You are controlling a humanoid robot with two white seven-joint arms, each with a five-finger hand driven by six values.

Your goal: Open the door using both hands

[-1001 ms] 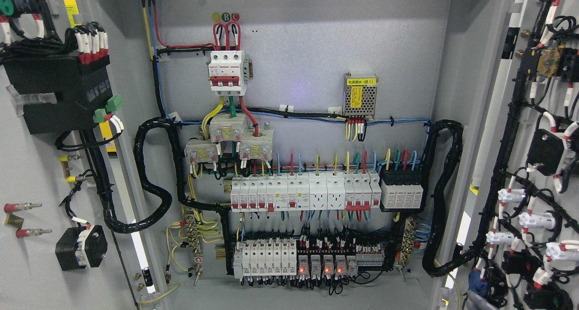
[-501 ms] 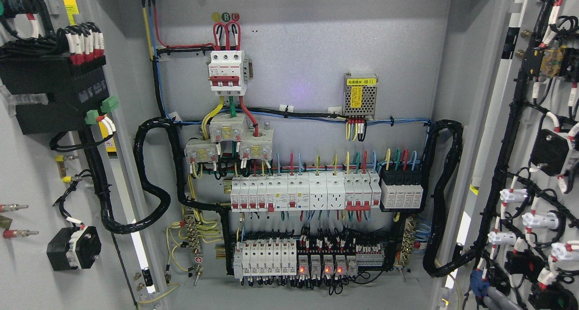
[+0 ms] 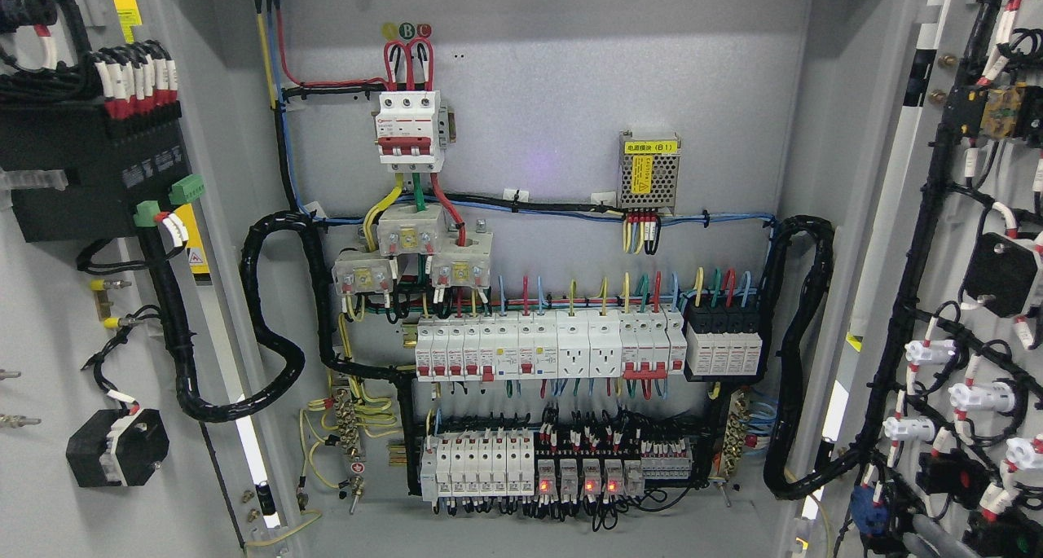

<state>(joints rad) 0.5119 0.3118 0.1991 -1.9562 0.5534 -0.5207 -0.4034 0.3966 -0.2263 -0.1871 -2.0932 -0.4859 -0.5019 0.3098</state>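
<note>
Grey steel of the cabinet back panel (image 3: pixel 554 102) fills the head view.

Doors: both stand open, inner faces turned to the camera. The left door (image 3: pixel 49 330) is at the left edge of the picture and the right door (image 3: pixel 953 240) at the right edge, with the cabinet interior between them.

Hands: neither robot hand or arm shows, so I cannot tell whether the fingers are apart, together or clamped on anything. With no fingers showing, places below are given by the picture.

Left door carries:
- a black box (image 3: pixel 90 175) high up, with red-and-white ferruled wires along its top
- a small black component (image 3: pixel 118 448) low down

Right door carries white lamp holders (image 3: pixel 974 397) and a black wire harness (image 3: pixel 913 297) running down it.

Cabinet interior:
- a three-pole breaker (image 3: pixel 410 130) sits upper left of centre
- a perforated power supply module (image 3: pixel 649 173) with a yellow label sits to its right
- a long row of white breakers (image 3: pixel 546 344) crosses the middle
- a second row (image 3: pixel 481 460) sits under it
- relays (image 3: pixel 583 476) just to the right of the second row show three red lights

One black corrugated conduit (image 3: pixel 269 330) loops from the left door into the cabinet. Another conduit (image 3: pixel 803 338) loops over to the right door.
</note>
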